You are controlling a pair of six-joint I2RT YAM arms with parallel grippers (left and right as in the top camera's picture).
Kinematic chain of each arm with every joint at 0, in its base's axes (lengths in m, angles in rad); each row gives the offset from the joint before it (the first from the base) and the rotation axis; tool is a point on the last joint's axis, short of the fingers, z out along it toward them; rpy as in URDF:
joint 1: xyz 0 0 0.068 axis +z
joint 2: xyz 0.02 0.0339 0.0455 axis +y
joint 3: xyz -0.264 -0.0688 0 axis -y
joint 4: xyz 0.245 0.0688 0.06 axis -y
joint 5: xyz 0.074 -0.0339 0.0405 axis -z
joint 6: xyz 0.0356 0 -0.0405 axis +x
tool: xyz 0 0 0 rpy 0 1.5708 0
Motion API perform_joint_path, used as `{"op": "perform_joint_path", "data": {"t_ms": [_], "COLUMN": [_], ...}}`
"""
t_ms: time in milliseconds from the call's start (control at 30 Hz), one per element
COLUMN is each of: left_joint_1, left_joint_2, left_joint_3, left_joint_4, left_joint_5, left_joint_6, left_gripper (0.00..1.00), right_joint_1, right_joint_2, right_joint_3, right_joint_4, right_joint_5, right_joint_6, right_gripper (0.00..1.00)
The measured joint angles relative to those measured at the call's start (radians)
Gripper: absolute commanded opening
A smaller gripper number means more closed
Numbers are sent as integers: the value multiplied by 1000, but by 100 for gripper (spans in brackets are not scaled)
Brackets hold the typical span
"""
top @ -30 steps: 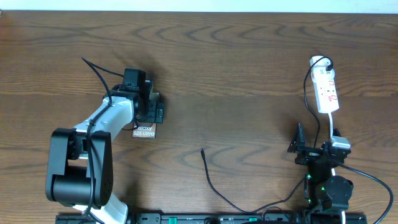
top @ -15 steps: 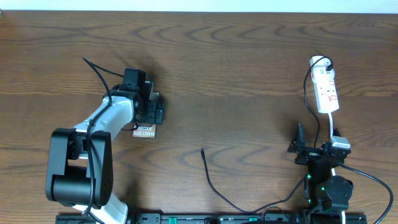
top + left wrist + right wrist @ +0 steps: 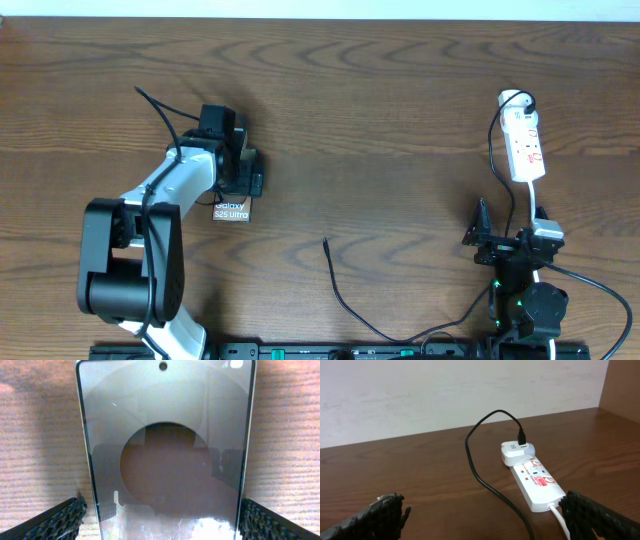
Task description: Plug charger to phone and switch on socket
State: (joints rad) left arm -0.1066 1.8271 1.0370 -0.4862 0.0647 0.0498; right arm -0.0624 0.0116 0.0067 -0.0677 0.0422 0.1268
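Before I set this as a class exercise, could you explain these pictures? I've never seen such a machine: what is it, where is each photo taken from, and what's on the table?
These are two robot arms at a wooden table. One picture looks straight down from above. The other two come from a camera on each wrist, so that arm's own black fingers show in the bottom corners. The left end effector is open over the phone, with a finger on each side, and seems not to grip it. The right end effector is open and empty, facing the white socket, which has a black lead plugged in at its far end. The charger cable lies loose on the table between the arms.
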Motion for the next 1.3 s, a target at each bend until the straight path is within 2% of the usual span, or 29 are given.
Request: {"op": "perform_joint_path", "data": {"t_ms": [467,1300], "left_joint_1": [0,0], "left_joint_2": [8,11], "left_joint_3": [18,19], "left_joint_4": [-53,-43], "left_joint_5": [0,0], "left_joint_6": [11,11], "left_gripper": [98,98], "right_joint_1": [0,0], "right_joint_2": [0,0], "right_joint_3": [0,0], "right_joint_4": [0,0], "right_joint_5": [0,0], "right_joint_6": [0,0], "right_gripper": [99,99]}}
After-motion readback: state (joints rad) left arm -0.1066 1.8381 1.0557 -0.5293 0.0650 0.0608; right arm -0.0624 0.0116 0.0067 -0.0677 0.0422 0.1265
